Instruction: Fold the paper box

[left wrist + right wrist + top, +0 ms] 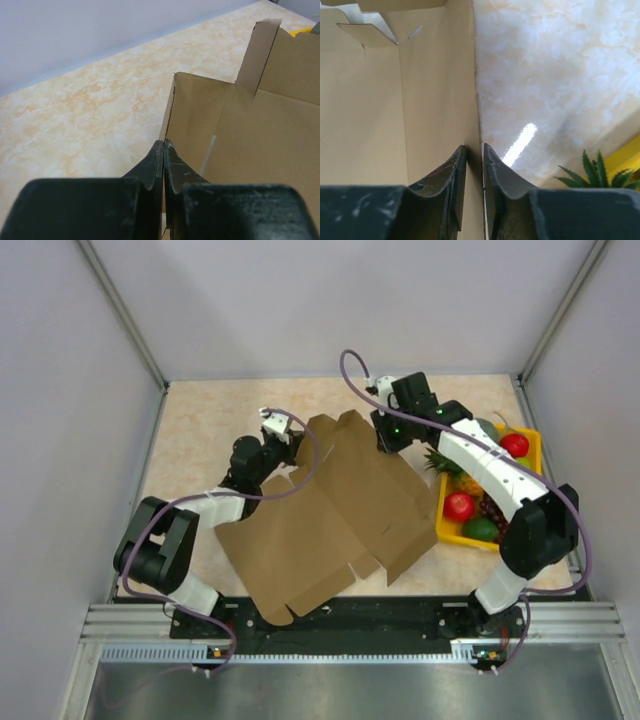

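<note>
The paper box (330,510) is a brown die-cut cardboard sheet in the middle of the table. Its near part lies flat and its far panels are raised. My left gripper (296,444) is shut on the left edge of a raised panel. In the left wrist view the gripper (164,143) pinches the thin cardboard edge (270,135). My right gripper (384,443) is closing on the right edge of the raised part. In the right wrist view the gripper (474,148) has the cardboard (380,110) edge between its narrow-set fingers.
A yellow tray (462,537) with a red apple (515,445), a tomato (459,506), a green fruit (480,528) and a pineapple (445,460) stands at the right, close to the box. Pineapple leaves (590,172) show by the right gripper. Grey walls enclose the table.
</note>
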